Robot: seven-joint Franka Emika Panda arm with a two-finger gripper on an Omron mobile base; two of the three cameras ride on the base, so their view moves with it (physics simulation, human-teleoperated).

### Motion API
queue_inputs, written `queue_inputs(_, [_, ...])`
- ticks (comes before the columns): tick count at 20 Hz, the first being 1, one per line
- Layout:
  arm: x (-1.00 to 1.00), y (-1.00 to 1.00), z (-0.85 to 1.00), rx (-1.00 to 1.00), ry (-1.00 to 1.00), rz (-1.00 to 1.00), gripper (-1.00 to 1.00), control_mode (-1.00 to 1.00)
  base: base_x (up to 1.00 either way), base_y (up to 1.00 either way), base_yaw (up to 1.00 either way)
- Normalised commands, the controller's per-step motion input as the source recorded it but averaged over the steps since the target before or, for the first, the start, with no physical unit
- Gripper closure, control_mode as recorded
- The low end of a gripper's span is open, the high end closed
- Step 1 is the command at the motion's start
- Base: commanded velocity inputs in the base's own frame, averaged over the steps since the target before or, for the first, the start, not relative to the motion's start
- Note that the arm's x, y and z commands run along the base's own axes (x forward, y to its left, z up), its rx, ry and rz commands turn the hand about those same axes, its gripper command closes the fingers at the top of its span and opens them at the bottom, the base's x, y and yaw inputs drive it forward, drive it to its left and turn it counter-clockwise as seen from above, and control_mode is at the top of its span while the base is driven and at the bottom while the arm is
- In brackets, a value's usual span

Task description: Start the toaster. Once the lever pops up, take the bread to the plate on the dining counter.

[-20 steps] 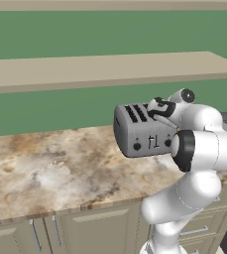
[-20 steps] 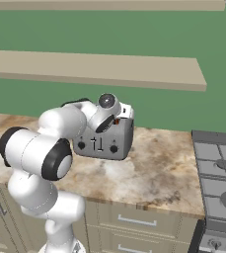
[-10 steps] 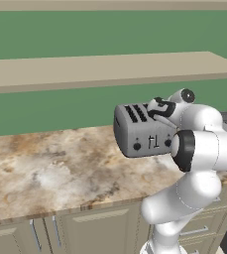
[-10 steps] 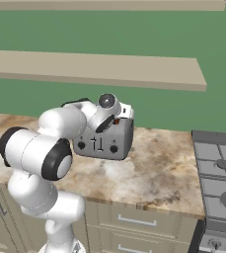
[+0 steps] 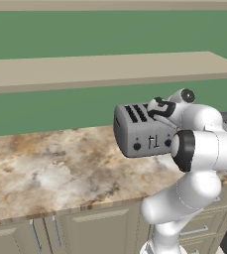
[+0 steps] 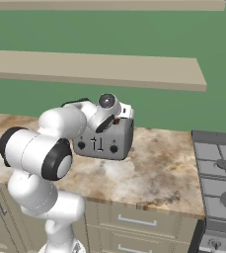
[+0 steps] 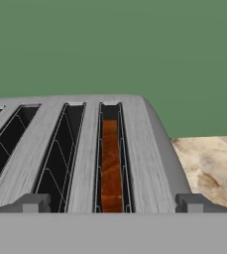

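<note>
The grey metallic toaster (image 5: 140, 133) stands on the marbled counter against the green wall, its knobs and levers facing the base; it also appears from the other side (image 6: 107, 142). In the hand view I look along its top (image 7: 140, 144), where the brown bread (image 7: 110, 168) sits deep in the rightmost slot. My gripper (image 7: 114, 205) hovers just above that slot, open, one fingertip (image 7: 33, 203) on each side, with nothing held. From the base it is over the toaster's top right (image 5: 154, 110). The plate and the dining counter are out of view.
The marbled counter (image 5: 45, 168) stretches left of the toaster over beige cabinets. A long beige shelf (image 5: 100, 69) runs along the wall above. A grey stove (image 6: 218, 173) adjoins the counter on the right.
</note>
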Motion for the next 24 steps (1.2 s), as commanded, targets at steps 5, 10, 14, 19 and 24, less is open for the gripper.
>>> queue_inputs(5, [0.0, 0.0, 0.0, 0.0, 0.0, 0.0, -1.0, -1.0, 0.0, 0.0, 0.0])
queue_inputs(10, [0.0, 0.0, 0.0, 0.0, 0.0, 0.0, -1.0, -1.0, 0.0, 0.0, 0.0])
queue_inputs(14, [0.0, 0.0, 0.0, 0.0, 0.0, 0.0, -1.0, -1.0, 0.0, 0.0, 0.0])
queue_inputs(19, [0.0, 0.0, 0.0, 0.0, 0.0, 0.0, -1.0, -1.0, 0.0, 0.0, 0.0])
queue_inputs(24, [0.0, 0.0, 0.0, 0.0, 0.0, 0.0, -1.0, -1.0, 0.0, 0.0, 0.0])
